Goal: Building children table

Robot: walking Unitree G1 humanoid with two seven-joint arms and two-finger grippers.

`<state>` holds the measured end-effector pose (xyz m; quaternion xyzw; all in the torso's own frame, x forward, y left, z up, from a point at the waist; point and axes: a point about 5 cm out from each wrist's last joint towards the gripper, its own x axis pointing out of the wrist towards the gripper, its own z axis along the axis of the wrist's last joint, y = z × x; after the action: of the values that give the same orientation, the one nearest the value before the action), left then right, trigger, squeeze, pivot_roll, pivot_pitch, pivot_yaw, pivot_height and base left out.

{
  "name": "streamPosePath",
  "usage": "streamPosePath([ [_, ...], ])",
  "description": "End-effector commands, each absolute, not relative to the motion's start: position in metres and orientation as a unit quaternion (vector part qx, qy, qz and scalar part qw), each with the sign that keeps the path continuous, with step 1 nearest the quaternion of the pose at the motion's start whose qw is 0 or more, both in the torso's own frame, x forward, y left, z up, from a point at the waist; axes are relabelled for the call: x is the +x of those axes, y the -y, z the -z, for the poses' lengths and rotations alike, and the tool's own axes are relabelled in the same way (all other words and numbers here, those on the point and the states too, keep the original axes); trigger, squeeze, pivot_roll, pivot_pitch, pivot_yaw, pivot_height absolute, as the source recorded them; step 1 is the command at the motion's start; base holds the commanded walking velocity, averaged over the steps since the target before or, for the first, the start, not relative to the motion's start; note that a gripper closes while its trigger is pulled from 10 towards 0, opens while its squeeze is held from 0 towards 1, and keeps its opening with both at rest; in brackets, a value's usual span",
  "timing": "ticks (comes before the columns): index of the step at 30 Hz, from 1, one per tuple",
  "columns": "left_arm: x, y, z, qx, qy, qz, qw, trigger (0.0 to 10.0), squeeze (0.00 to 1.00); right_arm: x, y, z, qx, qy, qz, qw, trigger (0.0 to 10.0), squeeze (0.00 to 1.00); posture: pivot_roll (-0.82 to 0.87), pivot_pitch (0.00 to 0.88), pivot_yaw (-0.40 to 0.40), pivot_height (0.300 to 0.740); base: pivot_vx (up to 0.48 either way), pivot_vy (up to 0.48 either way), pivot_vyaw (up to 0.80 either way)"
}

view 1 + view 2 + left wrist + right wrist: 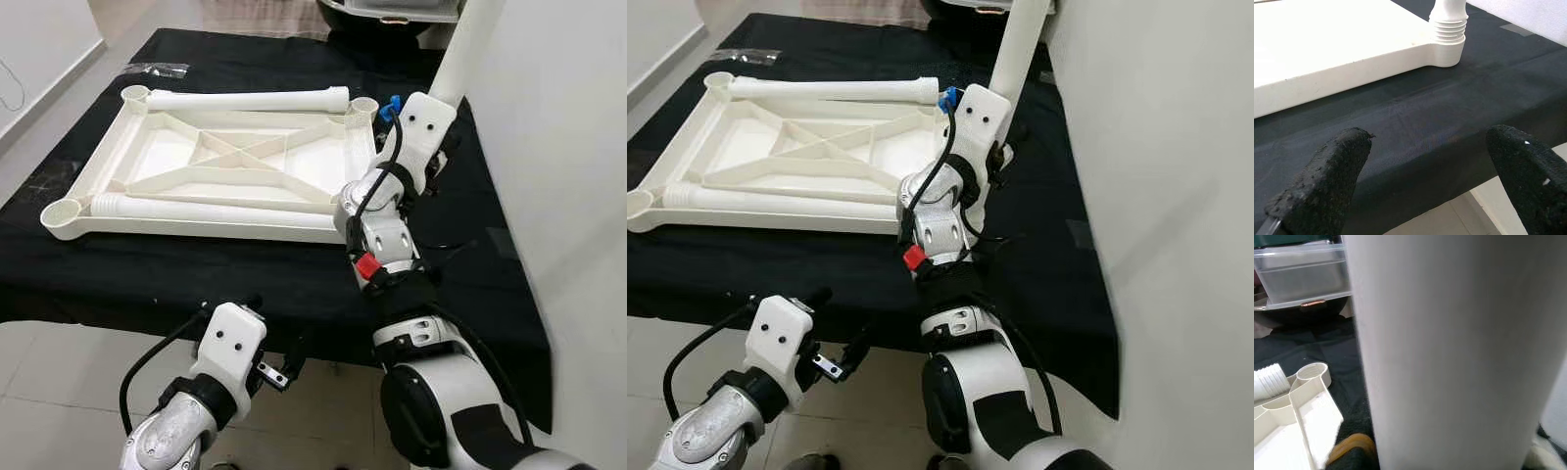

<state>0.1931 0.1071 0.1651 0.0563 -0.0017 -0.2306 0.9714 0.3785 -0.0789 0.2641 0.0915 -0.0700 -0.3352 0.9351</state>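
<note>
A white plastic tabletop (225,162) lies upside down on the black-clothed table (294,279). Two loose white legs rest on it, one along the far edge (245,99) and one along the near edge (211,210). A third leg (468,44) rises at the near right corner, its threaded end (1449,30) in the corner socket. My right gripper (443,152) is shut on this leg, with the fingers mostly hidden behind the wrist housing. My left gripper (1427,161) hangs open just in front of the table's front edge, holding nothing.
A white wall (568,147) stands close on the right. A clear plastic storage box (1300,276) sits beyond the table's far end. A crumpled plastic wrapper (157,70) lies at the far left corner. Tiled floor (59,392) lies below the front edge.
</note>
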Motion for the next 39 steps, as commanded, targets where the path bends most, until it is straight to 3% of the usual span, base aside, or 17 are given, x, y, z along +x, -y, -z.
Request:
streamPosePath([
  [1,0.191,-0.106,-0.161,0.055,-0.005,0.232,0.971,10.0,0.0,0.374,0.062,-0.223,0.106,-0.027,0.319,0.941,10.0,0.84,0.15,0.175,-0.063,0.74,0.0,0.0,0.0],
  [2,0.191,-0.106,-0.161,0.055,-0.006,0.231,0.971,10.0,0.0,0.374,0.061,-0.223,0.105,-0.025,0.311,0.944,10.0,1.0,0.15,0.174,-0.062,0.74,0.0,0.0,0.0],
  [11,0.19,-0.105,-0.158,0.057,-0.008,0.234,0.971,10.0,0.0,0.375,0.055,-0.227,0.104,-0.001,0.283,0.954,10.0,1.0,0.15,0.166,-0.057,0.74,0.0,0.0,0.0],
  [12,0.19,-0.105,-0.158,0.056,-0.008,0.233,0.971,10.0,0.0,0.375,0.054,-0.228,0.102,0.005,0.277,0.955,10.0,0.0,0.15,0.166,-0.057,0.74,0.0,0.0,0.0],
  [21,0.192,-0.106,-0.156,0.057,-0.008,0.232,0.971,10.0,0.0,0.374,0.059,-0.229,0.061,0.047,0.196,0.978,10.0,0.0,0.14,0.155,-0.056,0.74,0.0,0.0,0.0],
  [39,0.193,-0.106,-0.156,0.057,-0.004,0.233,0.971,10.0,0.0,0.374,0.096,-0.226,0.039,0.101,0.134,0.985,10.0,0.0,0.14,0.162,-0.051,0.74,0.0,0.0,0.0],
])
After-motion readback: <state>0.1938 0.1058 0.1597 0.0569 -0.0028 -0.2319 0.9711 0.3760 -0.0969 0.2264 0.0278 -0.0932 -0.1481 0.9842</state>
